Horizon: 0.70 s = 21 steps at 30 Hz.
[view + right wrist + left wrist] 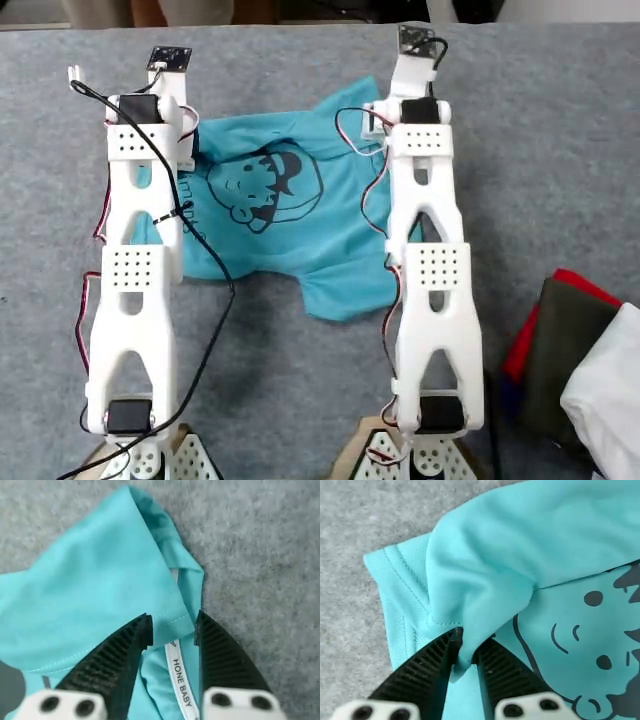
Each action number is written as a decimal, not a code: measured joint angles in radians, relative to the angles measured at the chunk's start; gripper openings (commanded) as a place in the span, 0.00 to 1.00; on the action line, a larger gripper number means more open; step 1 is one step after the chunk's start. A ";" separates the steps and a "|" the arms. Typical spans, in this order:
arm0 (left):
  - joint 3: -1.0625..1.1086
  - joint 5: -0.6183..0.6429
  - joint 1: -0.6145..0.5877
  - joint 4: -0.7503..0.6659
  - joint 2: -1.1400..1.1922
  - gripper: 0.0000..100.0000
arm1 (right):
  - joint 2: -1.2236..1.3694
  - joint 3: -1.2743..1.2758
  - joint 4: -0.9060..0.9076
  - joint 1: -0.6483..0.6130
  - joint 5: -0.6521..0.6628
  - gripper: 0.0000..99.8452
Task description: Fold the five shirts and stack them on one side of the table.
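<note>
Your left gripper (pixel 465 647) is clamped on a raised fold of the teal shirt (pixel 520 540). The cloth bunches up between the black ribbed pads, and the stitched hem lies just beside them on the grey table (pixel 350 530). Your right gripper (pixel 172 627) stands with its jaws apart, astride a folded hem at another edge of the shirt. The cloth corner sits in the gap and seems to brush one pad, though you cannot be sure of that contact from the right wrist view. A white label (pixel 180 680) lies just below that hem, between the jaws, and its lower end is cut off.

From above, the shirt lies spread out, print side up, towards the far middle of the table, with a cartoon face (pixel 262 187) showing between the two arms. The left arm (pixel 135 270) covers the shirt's left side and the right arm (pixel 430 270) covers its right side, so you cannot see either edge there. A crumpled teal corner pokes out towards the near side, beside the right arm.

At the table's near right edge there is a pile (pixel 575 350) of dark, red and white cloth. It is well apart from the teal shirt and partly cut off, so you cannot count the pieces or tell whether they are folded.
</note>
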 measured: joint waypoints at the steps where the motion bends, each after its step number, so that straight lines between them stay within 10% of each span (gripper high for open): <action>1: 0.000 0.000 0.000 0.000 0.000 0.02 | 0.000 0.000 0.000 0.000 0.000 0.15; 21: 0.044 -0.002 0.000 0.000 0.000 0.02 | 0.000 0.000 0.018 0.000 0.000 0.10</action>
